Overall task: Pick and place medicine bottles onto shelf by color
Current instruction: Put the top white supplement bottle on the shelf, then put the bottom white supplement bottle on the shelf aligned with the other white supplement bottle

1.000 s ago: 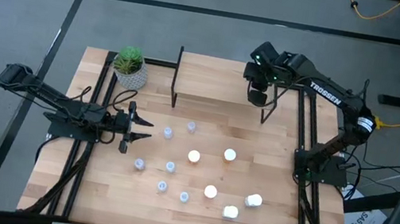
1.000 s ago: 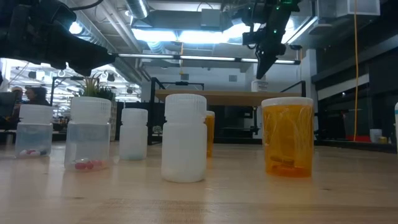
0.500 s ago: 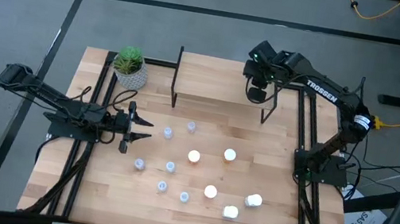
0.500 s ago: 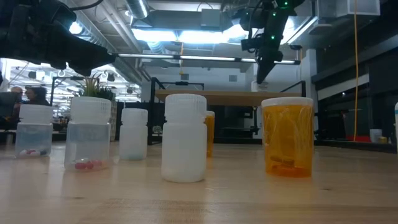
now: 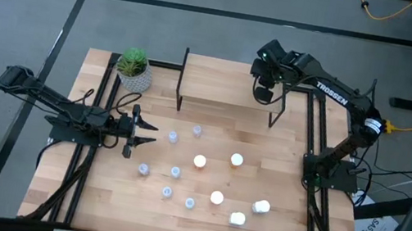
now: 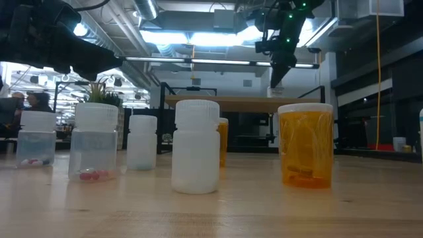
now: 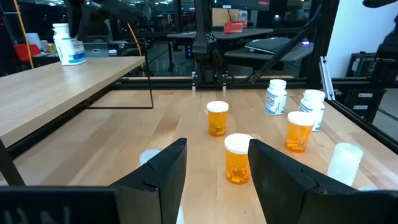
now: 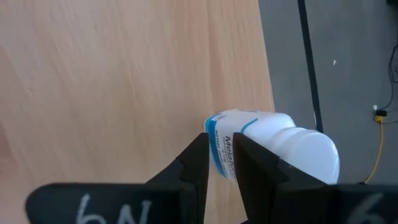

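Over at the left edge of the wooden tabletop (image 5: 95,189), the left gripper (image 5: 140,129) waits raised, its dark fingers spread with nothing between them and pointed at the scattered bottles, a likely ready stance for a later pick. Just beyond it, near the back left corner, stands the green plant in a white pot (image 5: 134,68), clear of the work.

Across the middle of the table lie the loose medicine bottles: small pale clear ones (image 5: 173,137) toward the left, orange ones with white caps (image 5: 199,162) in the centre, and bigger white ones (image 5: 261,206) toward the front right. All stand apart from one another, which should leave room for fingers around each.

At the back stands the low light-wood shelf on thin black legs (image 5: 223,83). Above its right end hangs the right gripper (image 5: 264,92). Its wrist view shows a white blue-labelled bottle (image 8: 273,143) at the narrow-set fingertips; I cannot tell whether they grip it or have let go.
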`<action>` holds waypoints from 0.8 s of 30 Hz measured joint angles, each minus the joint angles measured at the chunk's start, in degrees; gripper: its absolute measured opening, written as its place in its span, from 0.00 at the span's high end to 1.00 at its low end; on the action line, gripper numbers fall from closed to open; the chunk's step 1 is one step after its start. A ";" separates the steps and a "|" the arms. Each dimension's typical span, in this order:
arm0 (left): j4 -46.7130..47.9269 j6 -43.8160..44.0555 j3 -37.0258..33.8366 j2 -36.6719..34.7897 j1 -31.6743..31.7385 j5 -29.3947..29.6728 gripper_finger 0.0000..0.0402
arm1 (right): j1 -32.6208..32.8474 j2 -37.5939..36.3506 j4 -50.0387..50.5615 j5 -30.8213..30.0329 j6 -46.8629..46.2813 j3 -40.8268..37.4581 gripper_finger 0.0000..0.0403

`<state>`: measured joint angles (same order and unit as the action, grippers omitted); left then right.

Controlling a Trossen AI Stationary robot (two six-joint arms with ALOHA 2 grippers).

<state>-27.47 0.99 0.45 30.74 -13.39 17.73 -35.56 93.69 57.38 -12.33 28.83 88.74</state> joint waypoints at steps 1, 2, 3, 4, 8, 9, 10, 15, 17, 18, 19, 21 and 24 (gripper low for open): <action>0.01 0.00 0.00 0.00 -0.01 0.00 0.59 | 0.28 0.02 1.86 0.59 -0.08 0.69 0.82; -0.01 0.00 0.01 -0.02 0.00 0.00 0.59 | 0.74 0.02 4.18 0.98 -0.35 1.66 0.82; 0.01 0.00 0.01 -0.01 -0.02 -0.01 0.59 | 1.32 0.00 6.77 1.45 -1.33 3.02 0.82; 0.01 0.00 0.02 0.01 -0.01 -0.01 0.59 | 2.12 -0.02 10.00 1.87 -3.07 4.57 0.82; -0.02 0.01 0.01 0.01 -0.01 -0.01 0.59 | 5.15 -0.23 26.21 10.56 -14.63 10.88 0.82; 0.00 0.02 0.01 -0.02 0.00 0.00 0.59 | 5.76 -0.63 29.87 14.35 -16.83 11.67 0.82; -0.02 0.03 0.00 -0.02 0.00 -0.01 0.59 | 6.57 -1.23 32.88 18.25 -18.79 11.99 0.82; 0.06 -0.08 0.01 0.01 -0.02 0.03 0.59 | 12.59 -9.92 32.44 30.38 -27.77 7.45 0.82; 0.25 -0.06 0.01 -0.02 -0.01 0.16 0.59 | 16.50 -14.41 32.62 29.28 -33.57 3.81 0.82; 0.29 -0.04 0.02 0.01 0.00 0.14 0.59 | 18.84 -16.97 32.50 28.07 -36.99 1.57 0.82; 0.33 -0.06 0.02 0.01 0.00 0.12 0.59 | 21.34 -19.59 32.26 26.73 -40.78 -0.61 0.82; 0.33 -0.07 0.02 0.00 0.00 0.15 0.59 | 26.93 -24.92 31.86 24.47 -50.09 -5.49 0.82; 0.33 0.32 0.01 -0.02 -0.01 0.16 0.59 | 36.41 -31.69 27.76 21.94 -64.58 -13.04 0.82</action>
<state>-27.14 1.32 0.46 30.72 -13.40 17.88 0.85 62.00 85.15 9.61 -35.75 75.69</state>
